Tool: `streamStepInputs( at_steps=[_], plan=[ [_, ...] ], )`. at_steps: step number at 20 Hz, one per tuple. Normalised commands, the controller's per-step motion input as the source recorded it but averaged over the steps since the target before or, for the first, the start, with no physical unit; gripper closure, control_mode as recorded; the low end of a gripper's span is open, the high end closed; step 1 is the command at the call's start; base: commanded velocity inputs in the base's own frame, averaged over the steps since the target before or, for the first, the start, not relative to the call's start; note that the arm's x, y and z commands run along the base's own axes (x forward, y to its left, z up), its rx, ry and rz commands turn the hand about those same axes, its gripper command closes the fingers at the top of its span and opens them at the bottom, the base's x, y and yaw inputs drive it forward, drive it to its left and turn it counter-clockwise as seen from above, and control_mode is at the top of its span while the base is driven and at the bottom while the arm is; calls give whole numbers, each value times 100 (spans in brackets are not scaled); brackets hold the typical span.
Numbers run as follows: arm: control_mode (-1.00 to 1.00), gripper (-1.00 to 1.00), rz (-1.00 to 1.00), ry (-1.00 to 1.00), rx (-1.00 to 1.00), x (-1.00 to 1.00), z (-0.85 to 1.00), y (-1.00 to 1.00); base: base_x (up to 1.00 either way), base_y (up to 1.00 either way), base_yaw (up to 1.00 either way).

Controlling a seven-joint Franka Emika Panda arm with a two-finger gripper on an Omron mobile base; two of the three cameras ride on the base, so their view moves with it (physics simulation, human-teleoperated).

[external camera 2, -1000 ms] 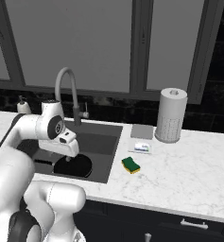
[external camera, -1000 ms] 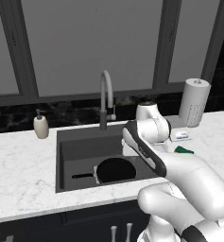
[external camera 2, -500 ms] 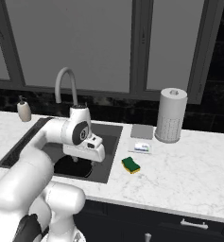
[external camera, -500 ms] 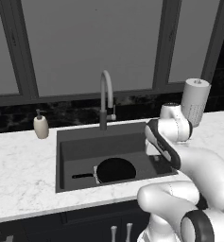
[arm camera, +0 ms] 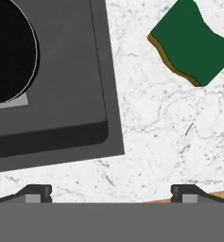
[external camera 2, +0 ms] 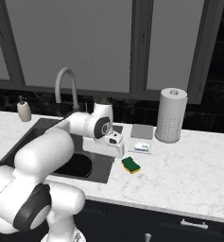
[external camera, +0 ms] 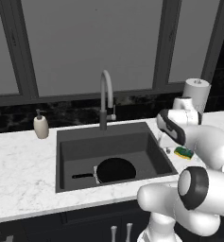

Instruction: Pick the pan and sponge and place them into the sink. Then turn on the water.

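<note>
Pincer, fingertips spread wide and empty, hangs over the white marble tabletop beside the dark grey rectangular sink, which holds the round black frying pan; the green-topped yellow sponge lies just right of that sink.

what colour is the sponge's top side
Dark green, over a thin yellow-brown layer; the sponge shows best in the hand view.

The round black pan lies flat inside the dark grey sink. The sponge, green side up, rests just right of the sink.
</note>
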Motion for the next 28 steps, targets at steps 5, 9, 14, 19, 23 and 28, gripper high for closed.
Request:
streamStepInputs(
  at_steps=[5, 9, 14, 19, 23, 28],
  plan=[
    [-100, -100, 6, -1, 0, 0, -10, -16, 0, 0, 0],
    [-100, -100, 22, -2, 0, 3, -21, -8, 0, 0, 0],
    [-100, -100, 40, 0, 1, 20, -19, -45, 0, 0, 0],
    [-100, -100, 45, 0, 5, 26, -12, -56, 0, 0, 0],
    [-100, -100, 21, 0, 5, 18, -10, -24, 0, 0, 0],
    [-100, -100, 3, 1, 2, 25, -10, -1, 0, 0, 0]
  ],
)
